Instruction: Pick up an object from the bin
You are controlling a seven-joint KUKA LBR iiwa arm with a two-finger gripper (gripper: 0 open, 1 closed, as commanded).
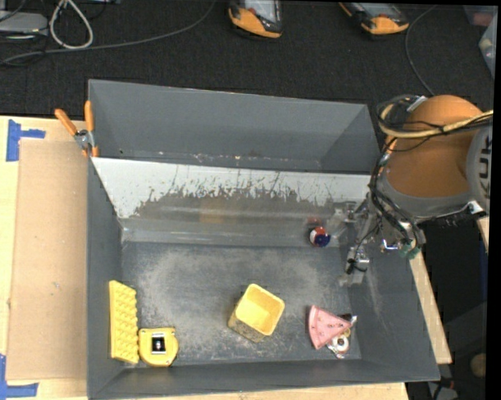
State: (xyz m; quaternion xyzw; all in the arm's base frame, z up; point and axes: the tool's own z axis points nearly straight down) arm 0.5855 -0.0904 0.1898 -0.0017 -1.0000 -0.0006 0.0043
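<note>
Ball [319, 236] at back, cup [257, 310] centre-front, tape measure [157, 346] front left

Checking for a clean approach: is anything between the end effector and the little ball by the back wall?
Nothing visible. Only bare bin floor lies between the end effector and the ball just left of it in view. The pink object and yellow cup lie nearer the front, off that line.

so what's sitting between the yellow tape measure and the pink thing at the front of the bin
In the camera view, a square yellow cup lies between the yellow tape measure and the pink thing, apart from both and slightly further back.
</note>
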